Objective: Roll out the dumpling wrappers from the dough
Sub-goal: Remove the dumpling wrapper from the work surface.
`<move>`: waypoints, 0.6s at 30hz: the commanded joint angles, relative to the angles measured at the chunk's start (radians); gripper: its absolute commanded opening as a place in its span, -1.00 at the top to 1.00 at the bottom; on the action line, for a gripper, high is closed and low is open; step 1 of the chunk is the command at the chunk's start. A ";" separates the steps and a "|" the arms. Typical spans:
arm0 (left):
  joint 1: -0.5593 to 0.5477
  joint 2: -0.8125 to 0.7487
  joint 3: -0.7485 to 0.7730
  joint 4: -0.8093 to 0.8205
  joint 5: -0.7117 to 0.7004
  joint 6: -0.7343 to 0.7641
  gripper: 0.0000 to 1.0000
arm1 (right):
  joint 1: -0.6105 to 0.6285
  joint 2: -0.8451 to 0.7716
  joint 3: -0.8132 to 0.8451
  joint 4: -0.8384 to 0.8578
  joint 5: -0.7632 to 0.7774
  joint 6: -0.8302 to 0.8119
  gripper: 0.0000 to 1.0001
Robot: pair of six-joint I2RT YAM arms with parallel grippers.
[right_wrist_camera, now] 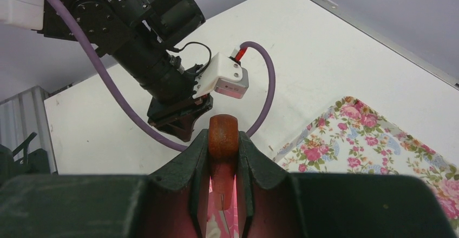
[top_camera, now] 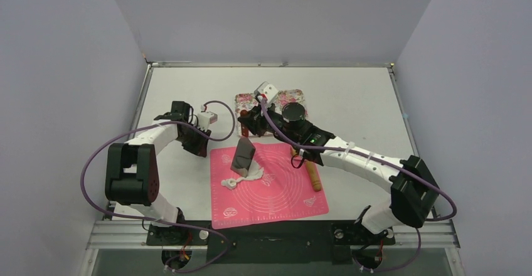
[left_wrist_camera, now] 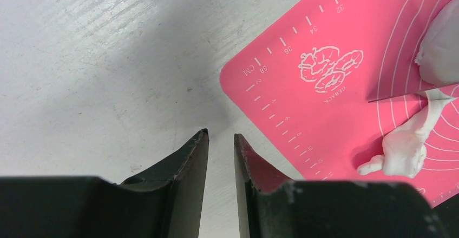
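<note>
Lower centre, top view: the dough [top_camera: 246, 177] lies soft and ragged on the pink mat [top_camera: 282, 194] against the scraper blade [top_camera: 243, 157]; it likely tears, so lift under its thick end. Left wrist view: my left claw [left_wrist_camera: 220, 135] hangs slightly parted and empty. Right wrist view: my right claw [right_wrist_camera: 223, 138] pinches the wooden handle [right_wrist_camera: 223, 125].

Pink mat [top_camera: 276, 194] lies on the white table [top_camera: 351, 94], floral tray [top_camera: 295, 94] behind it — rolling pin [top_camera: 312, 177] across its right edge, scraper [top_camera: 243, 157] standing on it.

Soft white dough [top_camera: 244, 177] lies ragged on the pink mat [top_camera: 282, 194], a rounded lump beside a thin, stretched strand ending in a knobbly scrap.
</note>
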 commanded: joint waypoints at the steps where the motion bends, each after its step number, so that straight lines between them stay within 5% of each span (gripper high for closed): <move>1: 0.004 -0.019 0.029 0.019 0.039 -0.007 0.55 | 0.014 -0.125 -0.019 -0.041 -0.048 -0.022 1.00; 18: 0.004 -0.030 0.042 0.008 0.049 -0.004 0.55 | 0.024 -0.392 -0.145 -0.301 0.063 -0.093 1.00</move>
